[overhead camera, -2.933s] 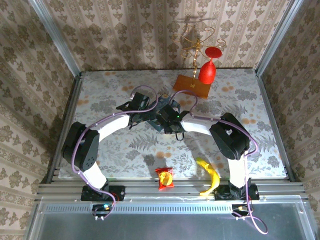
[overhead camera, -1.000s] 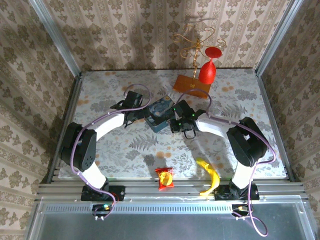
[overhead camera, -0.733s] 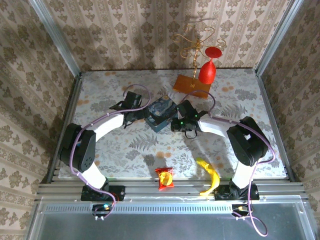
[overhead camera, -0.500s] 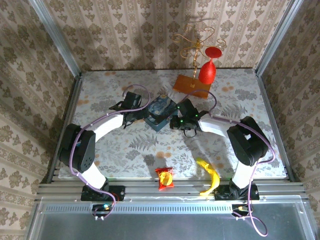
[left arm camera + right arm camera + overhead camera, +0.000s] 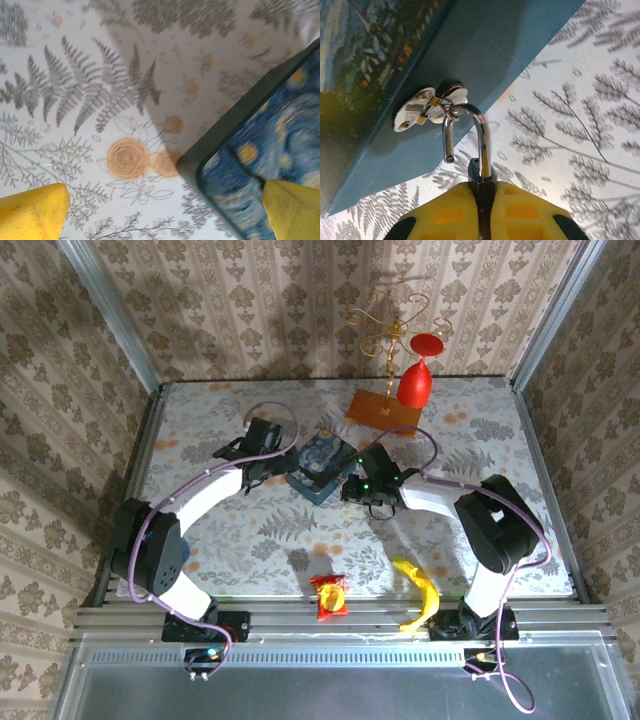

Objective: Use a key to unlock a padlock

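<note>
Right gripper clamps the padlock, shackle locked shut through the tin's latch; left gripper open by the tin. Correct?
No: the right wrist view shows the shackle open, its short leg free of the padlock, though hooked through the latch of the tin. The right gripper clamps the padlock; the left gripper is open by the tin.
</note>
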### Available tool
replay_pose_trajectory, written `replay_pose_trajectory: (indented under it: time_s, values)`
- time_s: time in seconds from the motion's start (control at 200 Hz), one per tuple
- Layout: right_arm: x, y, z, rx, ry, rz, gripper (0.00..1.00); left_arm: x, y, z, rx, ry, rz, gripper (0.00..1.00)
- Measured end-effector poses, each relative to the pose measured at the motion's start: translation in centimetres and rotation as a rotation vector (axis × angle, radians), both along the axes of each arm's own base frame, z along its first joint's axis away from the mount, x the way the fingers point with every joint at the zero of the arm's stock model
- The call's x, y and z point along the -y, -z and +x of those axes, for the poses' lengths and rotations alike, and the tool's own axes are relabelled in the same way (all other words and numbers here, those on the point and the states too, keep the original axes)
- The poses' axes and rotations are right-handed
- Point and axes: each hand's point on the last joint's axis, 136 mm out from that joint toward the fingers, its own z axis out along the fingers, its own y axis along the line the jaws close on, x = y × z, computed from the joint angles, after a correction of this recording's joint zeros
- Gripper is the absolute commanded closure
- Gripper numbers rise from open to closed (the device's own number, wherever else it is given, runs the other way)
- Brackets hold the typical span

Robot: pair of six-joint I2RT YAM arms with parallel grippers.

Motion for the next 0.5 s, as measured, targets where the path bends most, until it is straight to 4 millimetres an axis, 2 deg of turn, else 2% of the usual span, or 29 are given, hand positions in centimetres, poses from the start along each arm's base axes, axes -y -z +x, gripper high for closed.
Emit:
replay_pose_trajectory:
  time_s: [0.16,0.25,0.35,0.5]
  values:
    - [0.4,-0.2,-1.1,-0.004,0.018,0.024,0.99,3.7,-4.7,0.6,0.111,0.080,0.022,0.00]
    - [0.1,-0.5,-1.5,0.000,0.021,0.045,0.99,5.5,-5.5,0.7,0.134,0.113,0.049,0.00]
    - [-0.2,-0.5,-2.1,0.000,0.019,0.059,0.99,6.6,-3.9,0.6,0.106,0.136,0.106,0.00]
    - [-0.6,-0.1,-2.8,-0.010,0.019,0.073,0.99,5.9,0.4,-0.5,-0.004,0.141,0.236,0.00]
